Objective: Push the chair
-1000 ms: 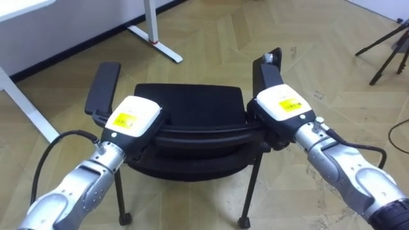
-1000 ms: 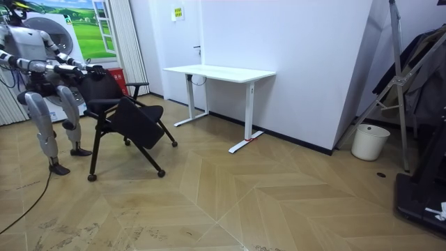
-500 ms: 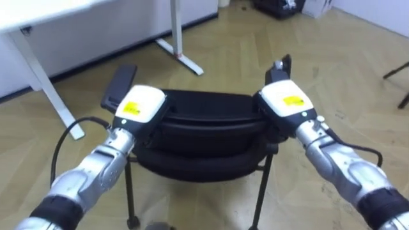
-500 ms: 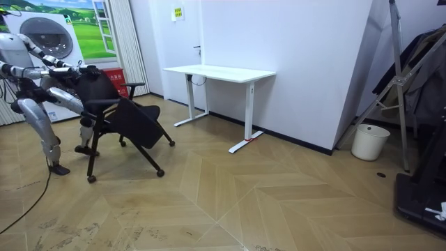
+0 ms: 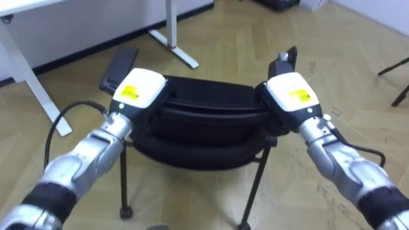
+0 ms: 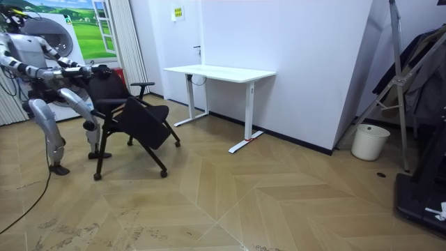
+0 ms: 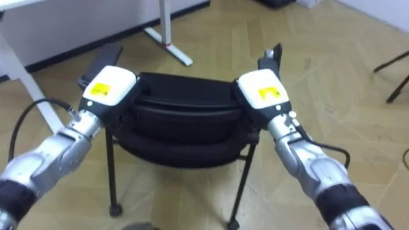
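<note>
left hand (image 5: 138, 96) and right hand (image 5: 291, 97) on chair (image 5: 204, 124) back's top edge, hold unclear, open floor (image 5: 249, 32) ahead

From the room camera I log a white desk (image 6: 219, 72) at 12 o'clock, against the white wall. Its foot (image 5: 182, 54) shows at 12 o'clock in the left eye view. A white bucket (image 6: 367, 141) stands at 3 o'clock, near a tall stand (image 6: 397, 80). A yellow sign (image 6: 178, 12) hangs at 11 o'clock. Floor (image 6: 265, 202): wood, herringbone pattern.
</note>
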